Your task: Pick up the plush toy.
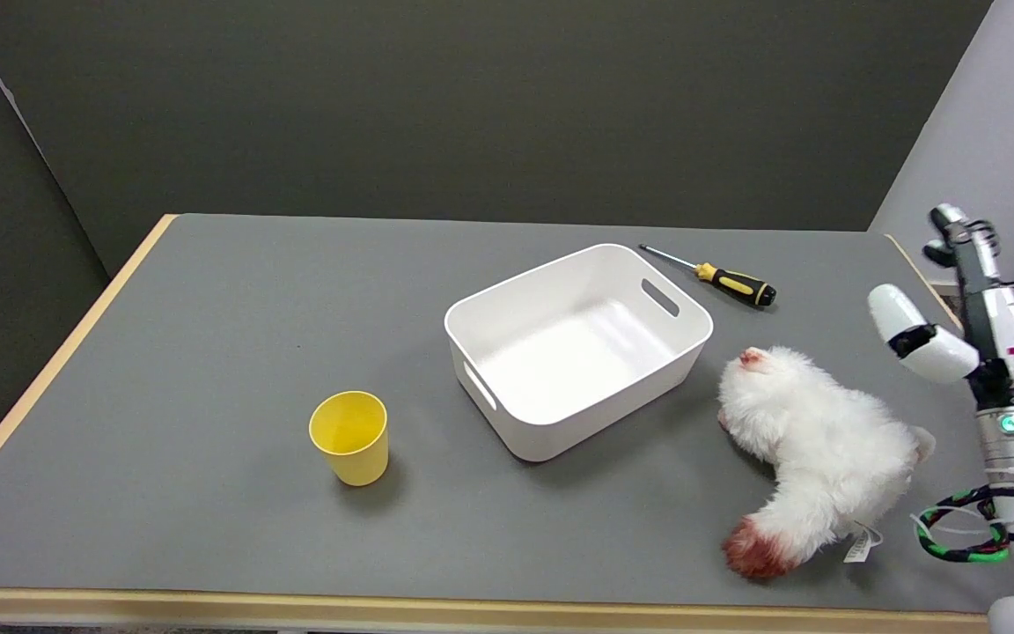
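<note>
A fluffy white plush toy (811, 449) with a reddish-brown tip lies on its side on the grey table, at the right front. My right hand (956, 308) hangs in the air just right of the toy, over the table's right edge. Its fingers are spread apart and point up and away, and nothing is between them. A gap separates the hand from the toy.
A white plastic bin (507, 313), empty, sits at mid-table left of the toy. A yellow-and-black screwdriver (723, 279) lies behind the bin. A yellow cup (350, 437) stands at the front left. The table's front edge (437, 608) runs close below the toy.
</note>
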Robot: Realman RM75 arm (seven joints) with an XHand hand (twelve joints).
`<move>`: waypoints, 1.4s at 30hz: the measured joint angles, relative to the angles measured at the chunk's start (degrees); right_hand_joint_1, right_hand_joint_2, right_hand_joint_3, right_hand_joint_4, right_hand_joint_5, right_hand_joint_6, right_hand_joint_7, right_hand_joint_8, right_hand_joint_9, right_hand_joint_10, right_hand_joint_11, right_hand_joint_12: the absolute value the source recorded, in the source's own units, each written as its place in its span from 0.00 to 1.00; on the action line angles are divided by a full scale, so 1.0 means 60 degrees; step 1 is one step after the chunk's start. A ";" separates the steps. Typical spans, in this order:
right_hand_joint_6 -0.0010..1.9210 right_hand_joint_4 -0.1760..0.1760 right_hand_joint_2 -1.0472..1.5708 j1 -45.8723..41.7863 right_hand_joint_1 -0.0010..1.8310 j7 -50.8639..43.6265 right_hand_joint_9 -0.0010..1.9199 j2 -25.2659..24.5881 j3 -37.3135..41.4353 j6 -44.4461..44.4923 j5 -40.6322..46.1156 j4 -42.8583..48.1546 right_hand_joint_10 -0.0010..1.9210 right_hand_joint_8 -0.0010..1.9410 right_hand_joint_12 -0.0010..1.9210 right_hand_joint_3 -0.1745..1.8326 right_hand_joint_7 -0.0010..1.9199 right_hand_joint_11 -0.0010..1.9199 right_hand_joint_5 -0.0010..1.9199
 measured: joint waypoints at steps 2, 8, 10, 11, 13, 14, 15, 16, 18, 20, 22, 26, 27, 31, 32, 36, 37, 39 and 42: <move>0.18 0.27 0.61 -0.0163 0.21 -0.0118 0.00 0.0041 0.0011 -0.0302 -0.0052 0.0223 0.09 0.10 0.40 0.52 0.01 0.00 0.03; 0.15 0.17 0.62 -0.0486 0.28 -0.0534 0.00 0.0137 0.0036 -0.1263 -0.0232 0.0939 0.03 0.06 0.24 0.56 0.02 0.00 0.03; 0.14 0.22 0.62 -0.0557 0.20 -0.0708 0.00 0.0152 0.0039 -0.1588 -0.0261 0.1209 0.02 0.10 0.23 0.51 0.01 0.00 0.03; 0.14 0.23 0.62 -0.0588 0.19 -0.0800 0.00 0.0157 0.0040 -0.1729 -0.0260 0.1347 0.01 0.10 0.21 0.51 0.01 0.00 0.03; 0.14 0.23 0.62 -0.0656 0.19 -0.1059 0.00 0.0159 0.0040 -0.2031 -0.0244 0.1640 0.01 0.10 0.17 0.51 0.01 0.00 0.03; 0.14 0.23 0.62 -0.0693 0.19 -0.1234 0.00 0.0159 0.0040 -0.2184 -0.0208 0.1809 0.01 0.09 0.17 0.51 0.01 0.00 0.03; 0.14 0.24 0.63 -0.0729 0.19 -0.1414 0.00 0.0159 0.0040 -0.2303 -0.0166 0.1956 0.01 0.10 0.17 0.49 0.01 0.00 0.03; 0.14 0.25 0.63 -0.0763 0.19 -0.1573 0.00 0.0156 0.0040 -0.2392 -0.0117 0.2081 0.01 0.12 0.17 0.47 0.00 0.00 0.03; 0.15 0.27 0.62 -0.0877 0.20 -0.2087 0.00 0.0125 0.0038 -0.2604 0.0049 0.2433 0.01 0.11 0.17 0.49 0.01 0.00 0.03; 0.15 0.29 0.60 -0.0993 0.20 -0.2491 0.00 0.0085 0.0030 -0.2698 0.0188 0.2707 0.01 0.10 0.16 0.53 0.02 0.00 0.03; 0.15 0.30 0.62 -0.1172 0.20 -0.3057 0.00 0.0012 -0.0003 -0.2750 0.0392 0.3046 0.03 0.13 0.17 0.48 0.02 0.00 0.03; 0.15 0.33 0.63 -0.1485 0.20 -0.3819 0.00 -0.0120 -0.0124 -0.2620 0.0661 0.3522 0.10 0.14 0.24 0.45 0.04 0.00 0.05; 0.15 0.33 0.63 -0.1573 0.20 -0.4004 0.00 -0.0149 -0.0184 -0.2523 0.0724 0.3629 0.12 0.14 0.26 0.45 0.05 0.00 0.06; 0.16 0.33 0.63 -0.1852 0.20 -0.4506 0.00 -0.0181 -0.0486 -0.2013 0.0870 0.3892 0.15 0.15 0.32 0.46 0.06 0.00 0.06; 0.16 0.33 0.63 -0.1920 0.20 -0.4600 0.00 -0.0172 -0.0594 -0.1856 0.0885 0.3926 0.16 0.15 0.33 0.46 0.06 0.00 0.06; 0.16 0.33 0.63 -0.2142 0.20 -0.4781 0.00 -0.0062 -0.1066 -0.1230 0.0892 0.3963 0.17 0.15 0.35 0.46 0.06 0.00 0.07; 0.16 0.33 0.63 -0.2180 0.20 -0.4795 0.00 -0.0030 -0.1173 -0.1110 0.0872 0.3956 0.18 0.15 0.35 0.46 0.06 0.00 0.07; 0.17 0.34 0.63 -0.2264 0.20 -0.4818 0.00 0.0050 -0.1439 -0.0798 0.0797 0.3920 0.20 0.16 0.37 0.46 0.07 0.00 0.07; 0.17 0.34 0.63 -0.2359 0.20 -0.4837 0.00 0.0202 -0.1805 -0.0422 0.0667 0.3865 0.22 0.16 0.39 0.46 0.08 0.00 0.07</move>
